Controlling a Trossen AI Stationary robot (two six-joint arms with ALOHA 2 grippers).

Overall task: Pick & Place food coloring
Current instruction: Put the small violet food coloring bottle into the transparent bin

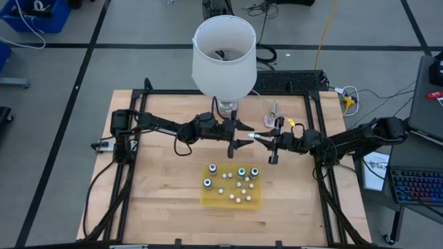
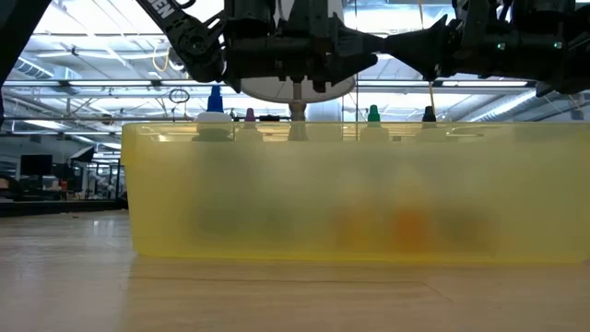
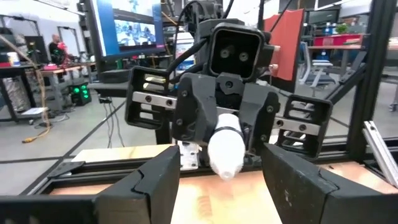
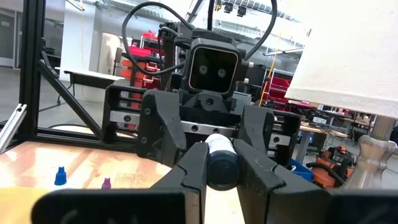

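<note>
Right now the two grippers are meeting nose to nose above the table, behind the yellow tray (image 1: 205, 201). The right gripper (image 1: 264, 137) is pinching a small bottle (image 4: 221, 163) tight by its dark body, white end pointing at the left gripper (image 1: 239, 135), whose fingers are standing half apart around that end, not yet clamping. It looks like a handover: the left should be closing squarely before the right lets go. Other bottles (image 1: 241, 172) are standing in the tray.
</note>
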